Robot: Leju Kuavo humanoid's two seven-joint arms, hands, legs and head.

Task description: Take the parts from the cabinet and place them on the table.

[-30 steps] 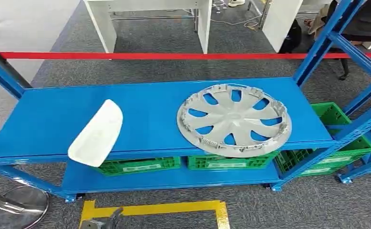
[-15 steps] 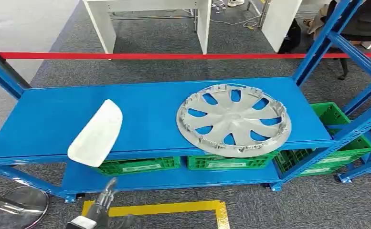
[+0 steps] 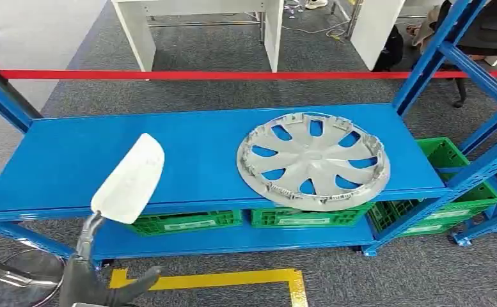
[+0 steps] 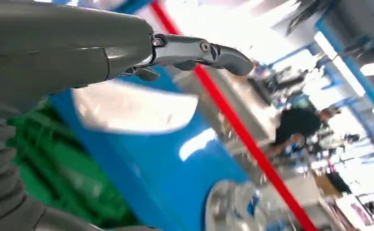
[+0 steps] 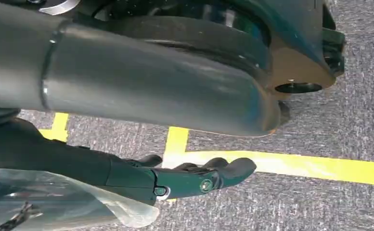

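Rising since a second ago, the left hand now reaches up beneath the one white cover on the blue shelf, fingers apart, holding nothing. One silver hubcap lies well to its right. Right hand hangs over the floor, fingers extended, empty.

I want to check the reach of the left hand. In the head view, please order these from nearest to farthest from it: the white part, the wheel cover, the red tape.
1. White part: front left of the blue shelf, just above the left hand.
2. Wheel cover: on the shelf's right half.
3. Red tape: stretched behind the shelf.
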